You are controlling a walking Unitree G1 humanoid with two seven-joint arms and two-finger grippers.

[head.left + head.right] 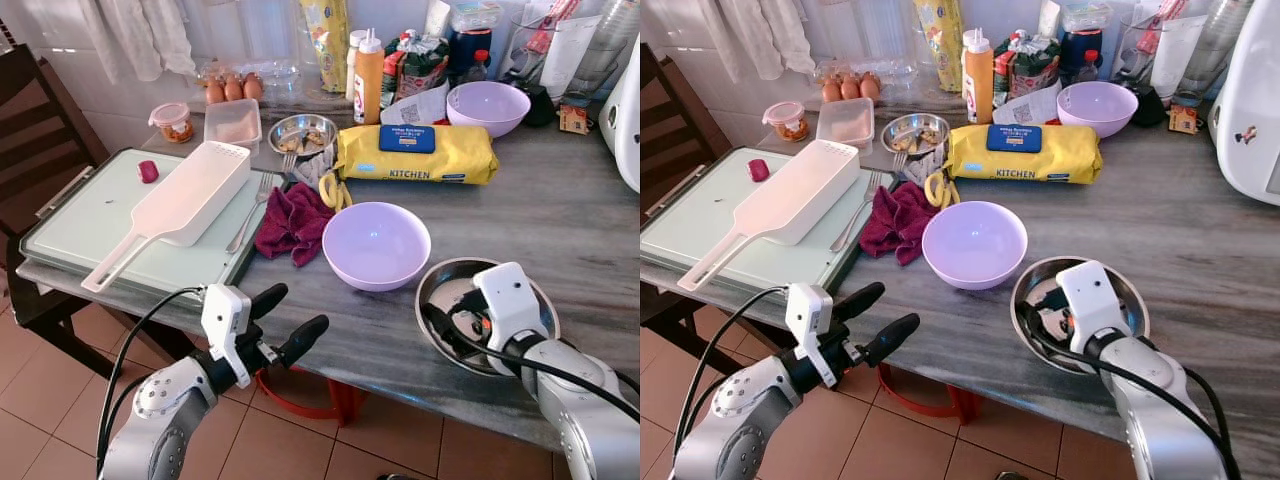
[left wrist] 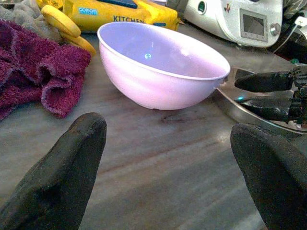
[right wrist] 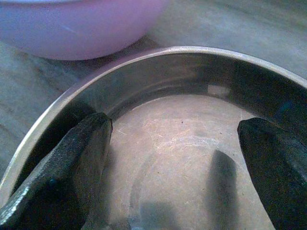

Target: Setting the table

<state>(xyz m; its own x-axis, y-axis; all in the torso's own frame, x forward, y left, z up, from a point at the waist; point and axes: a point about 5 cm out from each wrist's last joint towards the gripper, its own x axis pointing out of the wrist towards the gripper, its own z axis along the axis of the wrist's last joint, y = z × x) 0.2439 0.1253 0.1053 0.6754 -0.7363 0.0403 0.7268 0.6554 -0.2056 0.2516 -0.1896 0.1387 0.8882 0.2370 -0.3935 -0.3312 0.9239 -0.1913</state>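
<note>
Steel bowl (image 1: pixel 450 285) beside lilac bowl (image 1: pixel 376 245)

Looking along 2 spread black fingers (image 2: pixel 57 177) over a grey table (image 2: pixel 158 158). Ahead, a lilac bowl (image 2: pixel 160 67); a maroon cloth (image 2: pixel 33 72) on one side, a steel bowl's rim (image 2: pixel 240 108) and the right gripper (image 2: pixel 268 93) on the other. Behind, yellow pack (image 2: pixel 124 14), white appliance (image 2: pixel 235 21).

Bowl (image 1: pixel 376 243) sits left of pan (image 1: pixel 446 283) (cloth (image 1: pixel 292 221) farther left).

Count's in: two lilac bowls, one near (image 1: pixel 376 245), one far (image 1: pixel 488 107); two steel bowls (image 1: pixel 440 290) (image 1: pixel 303 133); three eggs (image 1: pixel 233 89); two forks (image 1: pixel 252 212); one maroon cloth (image 1: pixel 293 222).
</note>
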